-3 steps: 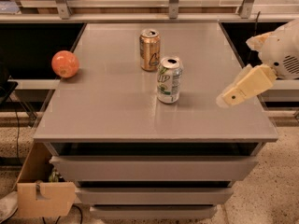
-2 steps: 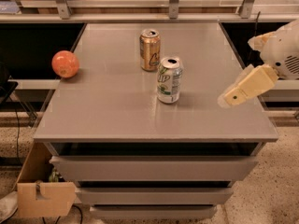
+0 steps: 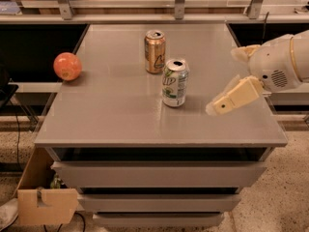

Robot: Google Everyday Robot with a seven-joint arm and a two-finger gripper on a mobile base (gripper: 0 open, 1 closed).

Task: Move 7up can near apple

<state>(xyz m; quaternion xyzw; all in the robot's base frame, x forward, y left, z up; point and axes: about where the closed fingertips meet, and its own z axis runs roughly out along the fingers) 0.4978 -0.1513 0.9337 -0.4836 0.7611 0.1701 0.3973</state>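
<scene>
The 7up can (image 3: 175,83), silver-white with green lettering, stands upright near the middle of the grey table (image 3: 120,110). The apple (image 3: 67,66), round and orange-red, sits at the table's left edge. My gripper (image 3: 216,108) hangs over the right part of the table, right of the 7up can and apart from it, pointing down-left toward the can. It holds nothing.
A gold-brown can (image 3: 155,51) stands upright just behind and left of the 7up can. Drawers run below the tabletop. A cardboard box (image 3: 46,204) sits on the floor at lower left. A shelf with metal posts runs along the back.
My gripper has shifted slightly left toward the 7up can. The cans and the apple have not moved.
</scene>
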